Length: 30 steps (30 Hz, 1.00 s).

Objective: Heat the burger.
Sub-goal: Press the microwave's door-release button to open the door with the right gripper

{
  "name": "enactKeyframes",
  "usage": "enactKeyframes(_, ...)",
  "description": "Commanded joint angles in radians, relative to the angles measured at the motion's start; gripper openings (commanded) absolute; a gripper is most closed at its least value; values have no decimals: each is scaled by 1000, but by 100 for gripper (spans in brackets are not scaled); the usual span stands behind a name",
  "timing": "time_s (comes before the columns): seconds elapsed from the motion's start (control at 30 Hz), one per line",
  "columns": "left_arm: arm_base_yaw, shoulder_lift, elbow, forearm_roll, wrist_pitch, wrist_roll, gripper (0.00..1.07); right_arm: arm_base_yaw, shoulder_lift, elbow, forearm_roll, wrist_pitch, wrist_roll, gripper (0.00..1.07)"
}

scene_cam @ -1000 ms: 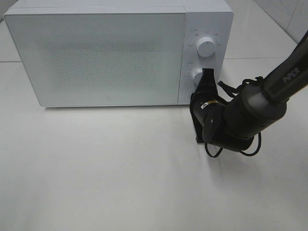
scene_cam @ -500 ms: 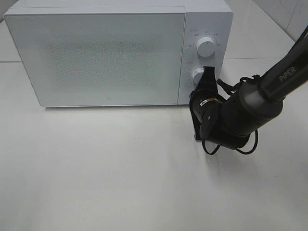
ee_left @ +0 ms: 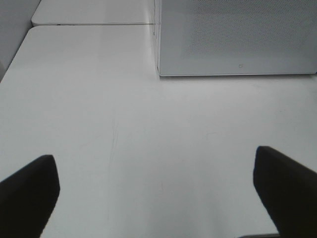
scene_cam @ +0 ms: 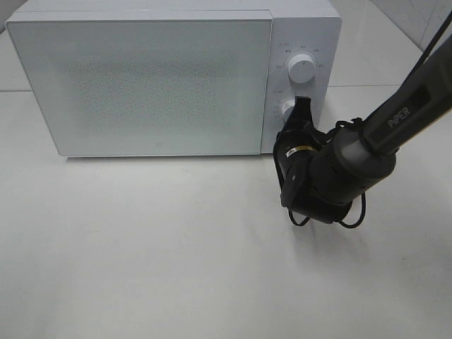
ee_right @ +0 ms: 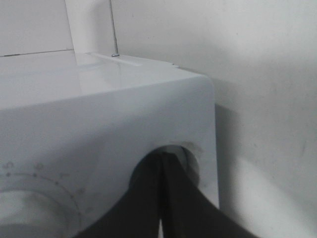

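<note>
The burger is out of view. A white microwave (scene_cam: 155,78) stands at the back of the table with its door closed. My right gripper (scene_cam: 302,106) is shut, and its black fingertips rest against the lower knob (scene_cam: 288,108) of the control panel. In the right wrist view the closed fingers (ee_right: 171,198) meet at that knob (ee_right: 190,153), with the upper dial (ee_right: 29,208) beside it. In the left wrist view my left gripper (ee_left: 153,154) is open over bare table, with nothing between its fingers and the microwave's front corner (ee_left: 237,39) ahead of it.
The upper knob (scene_cam: 304,68) sits above the right gripper. The right arm (scene_cam: 395,120) reaches in from the right edge, with a cable loop (scene_cam: 332,215) hanging under the wrist. White table (scene_cam: 141,247) lies in front of the microwave.
The right arm's wrist has drifted slightly left and toward the microwave. Its fingertips stay at the lower knob. The door stays closed.
</note>
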Motion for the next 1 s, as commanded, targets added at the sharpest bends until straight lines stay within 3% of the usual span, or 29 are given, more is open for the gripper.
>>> enactKeyframes(0.03,2,-5,4,-8,3,-5,100,-50,2,-96,-126,-218,-8,0)
enactKeyframes(0.53,2,-5,4,-8,3,-5,100,-49,-5,-101,-124,-146,-17,0)
enactKeyframes(1.0,2,-5,4,-8,3,-5,100,-47,-124,38,-128,105,-18,0)
